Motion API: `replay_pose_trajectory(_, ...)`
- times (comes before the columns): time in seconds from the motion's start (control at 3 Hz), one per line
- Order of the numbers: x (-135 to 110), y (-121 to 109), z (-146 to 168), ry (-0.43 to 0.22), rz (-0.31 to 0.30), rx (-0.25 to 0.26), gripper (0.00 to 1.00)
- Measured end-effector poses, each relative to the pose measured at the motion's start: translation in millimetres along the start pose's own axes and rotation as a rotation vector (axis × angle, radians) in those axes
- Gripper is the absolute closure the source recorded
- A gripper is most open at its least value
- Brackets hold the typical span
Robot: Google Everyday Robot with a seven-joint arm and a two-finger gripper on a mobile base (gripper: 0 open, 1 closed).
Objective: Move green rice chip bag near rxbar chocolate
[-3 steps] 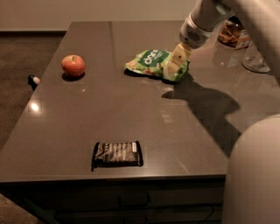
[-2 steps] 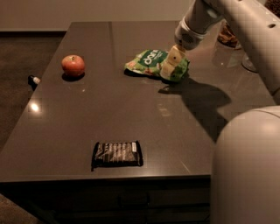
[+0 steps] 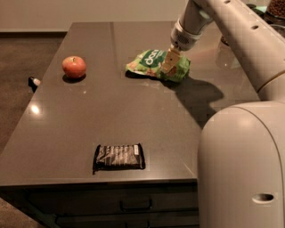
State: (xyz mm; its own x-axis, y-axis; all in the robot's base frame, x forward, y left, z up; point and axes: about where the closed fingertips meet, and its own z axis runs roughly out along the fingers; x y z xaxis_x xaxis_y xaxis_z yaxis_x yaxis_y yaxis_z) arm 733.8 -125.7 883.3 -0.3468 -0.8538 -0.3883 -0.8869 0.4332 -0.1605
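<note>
1. Camera view, containers: at the top right corner, far behind and to the right of the rxbar chocolate (image 3: 119, 156), a dark container (image 3: 276, 8) is cut off by the picture's edge. What it holds is too dim to make out.
2. The rxbar chocolate lies flat near the front edge of the bench (image 3: 89, 120), long side along that edge.
3. The green rice chip bag (image 3: 149, 62) lies on the bench well apart from the rxbar chocolate, behind it and a little to the right.
4. The gripper (image 3: 170, 62) is down on the bag's right half, hiding part of it. Whether it is clenched on the bag or released, I cannot tell.
5. An apple (image 3: 74, 67) stands upright, well behind the rxbar chocolate and to its left.
6. A small dark thing with a pale tip (image 3: 33, 82) sits farther left than the apple, beyond the bench edge; what it is I cannot tell.
7. The robot's pale body (image 3: 240, 164) hides the bench's front right corner, just right of the rxbar chocolate.
</note>
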Motion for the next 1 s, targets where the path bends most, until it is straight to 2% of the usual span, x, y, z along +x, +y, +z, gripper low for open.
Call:
replay_pose_trajectory(0.33, 5, 6, -11, 0.001, -0.014, -0.004, 0.70)
replay_pose_trajectory(0.67, 13, 28, -41, -0.019, -0.048, -0.005, 0.93)
replay_pose_trajectory(1.0, 19, 90, -86, -0.088, -0.090, -0.014, 1.00)
